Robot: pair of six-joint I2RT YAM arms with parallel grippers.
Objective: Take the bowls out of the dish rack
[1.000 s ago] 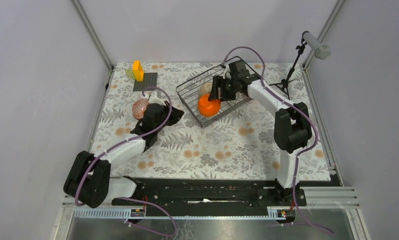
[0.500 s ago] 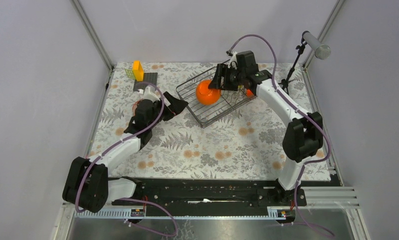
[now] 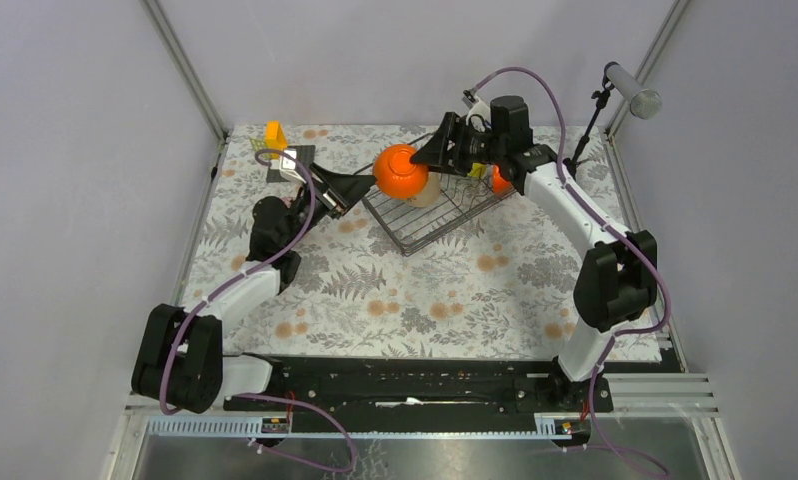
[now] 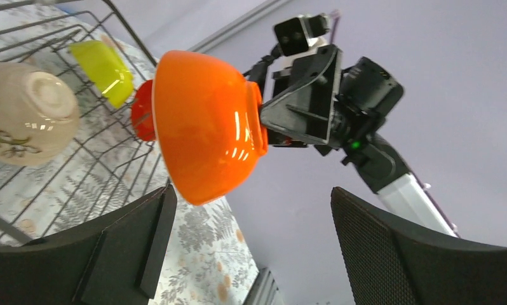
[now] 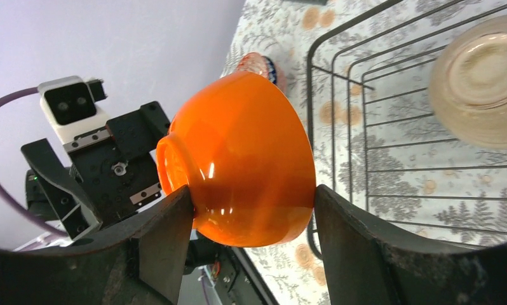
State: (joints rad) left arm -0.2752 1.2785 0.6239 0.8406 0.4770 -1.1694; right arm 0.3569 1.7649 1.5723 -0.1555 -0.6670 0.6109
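Note:
My right gripper [image 3: 418,163] [image 5: 251,206] is shut on an orange bowl [image 3: 399,170] [image 5: 244,165] [image 4: 206,127], holding it on its side in the air over the near-left corner of the dish rack [image 3: 445,215]. My left gripper [image 3: 353,186] [image 4: 251,197] stands open and empty, pointing at that bowl from the left, just short of it. A beige bowl [image 3: 428,193] [image 4: 25,114] [image 5: 476,79] lies inside the rack. A yellow-green bowl [image 4: 105,63] and a second orange bowl [image 3: 499,180] [image 4: 143,114] sit at the rack's far side. A patterned bowl [image 5: 260,62] rests on the table to the left of the held one.
A yellow block [image 3: 275,135] stands on a flat dark plate [image 3: 293,165] at the back left. A microphone stand [image 3: 583,135] rises at the back right. The floral tablecloth [image 3: 455,290] covers the table between the rack and the arm bases.
My right gripper lifted the orange bowl out of the rack. My left gripper opened and rose toward the rack.

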